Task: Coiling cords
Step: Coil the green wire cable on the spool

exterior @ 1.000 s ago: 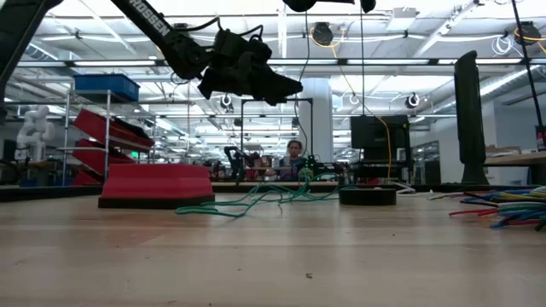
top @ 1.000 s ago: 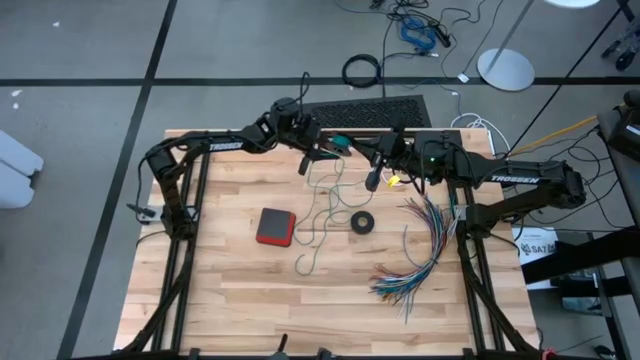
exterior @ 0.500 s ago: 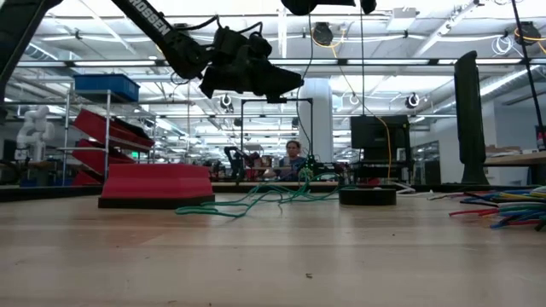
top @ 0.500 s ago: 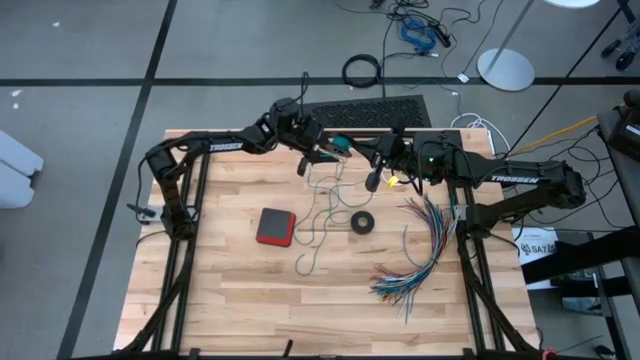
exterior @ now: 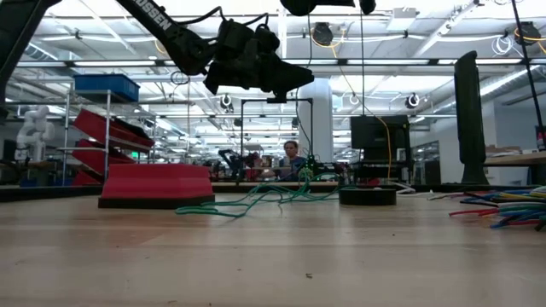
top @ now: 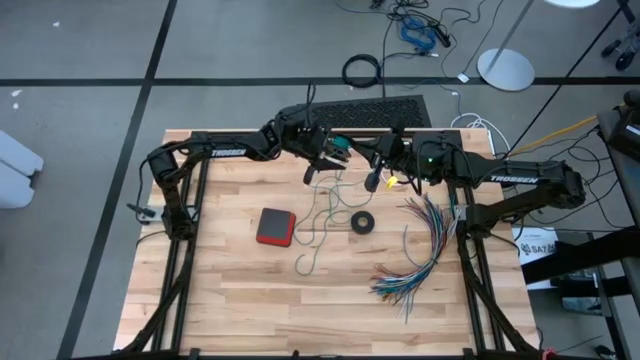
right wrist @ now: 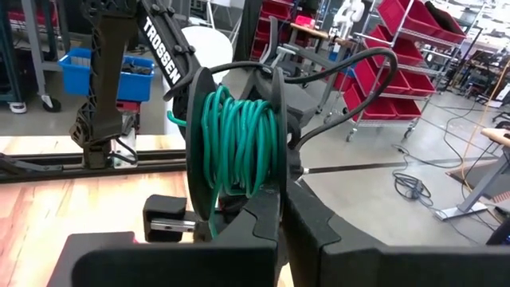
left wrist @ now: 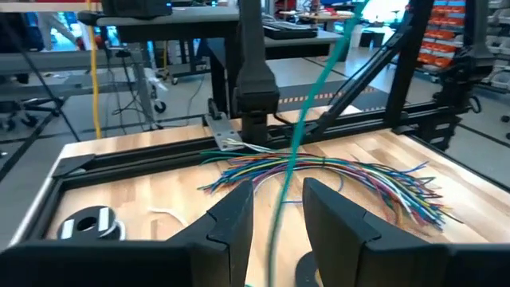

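Teal cord (top: 322, 203) part-wound on black spool (right wrist: 236, 147) at table's 12 o'clock, tail trailing toward centre. Left gripper (top: 318, 163) shifted rightward since a second ago, fingers parted, cord running loose between. Right gripper (top: 372, 181) pinched shut. White cord on tabletop. Winding ongoing.

Two dark, matte arms, the left arm (top: 215, 150) and the right arm (top: 520, 182), carry white TROSSEN lettering (black cables loop alongside), ending in blocky black fingers (left wrist: 231, 227).

High view looks straight down over the whole table (top: 240, 290); low view sits at tabletop height facing the room; wrist views look close past fingers. All share the tabletop.
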Motion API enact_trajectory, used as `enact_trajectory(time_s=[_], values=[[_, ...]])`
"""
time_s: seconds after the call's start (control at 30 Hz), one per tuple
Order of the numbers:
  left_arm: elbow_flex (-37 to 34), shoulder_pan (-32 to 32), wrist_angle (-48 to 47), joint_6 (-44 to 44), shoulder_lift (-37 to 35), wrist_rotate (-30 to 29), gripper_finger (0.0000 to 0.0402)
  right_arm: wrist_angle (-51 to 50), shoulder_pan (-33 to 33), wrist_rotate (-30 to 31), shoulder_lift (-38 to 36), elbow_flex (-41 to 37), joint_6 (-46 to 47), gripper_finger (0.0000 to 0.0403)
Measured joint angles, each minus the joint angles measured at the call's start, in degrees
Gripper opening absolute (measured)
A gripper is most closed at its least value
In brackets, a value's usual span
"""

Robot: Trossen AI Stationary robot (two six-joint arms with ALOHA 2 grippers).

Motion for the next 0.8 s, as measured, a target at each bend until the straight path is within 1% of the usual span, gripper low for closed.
enact_trajectory(time_s=[0.07, 0.13, 0.27, 0.33, 0.47, 0.6, 0.8], values=[[0.00, 0.09, 0.09, 0.02, 0.00, -0.76, 0.0108, -0.04, 0.00, 0.00, 0.00, 0.00, 0.11, 0.0000], [0.00, 0.11, 0.13, 0.04, 0.00, -2.49, 0.0090, -0.02, 0.00, 0.00, 0.00, 0.00, 0.12, 0.0000], [0.00, 0.31, 0.14, 1.57, 0.00, -4.14, 0.0029, -0.06, 0.03, 0.00, 0.00, 0.00, 0.12, 0.0000], [0.00, 0.70, 0.26, 1.89, -0.02, -4.14, 0.0010, -0.23, 0.04, 0.00, 0.00, 0.00, 0.12, 0.0000], [0.00, 2.55, 0.68, 1.61, -0.02, -5.67, 0.0006, -1.80, 0.05, -0.11, 0.00, 0.00, 0.69, 0.0000], [0.00, 4.88, 0.68, -0.43, -0.02, -5.61, 0.0004, -4.99, 0.15, 0.56, 0.00, 0.00, 0.99, 0.0000], [0.00, 7.48, 0.58, -3.06, -0.02, -5.13, 0.0003, -10.73, 0.15, 7.89, 0.00, 0.00, 0.13, 0.0000]])
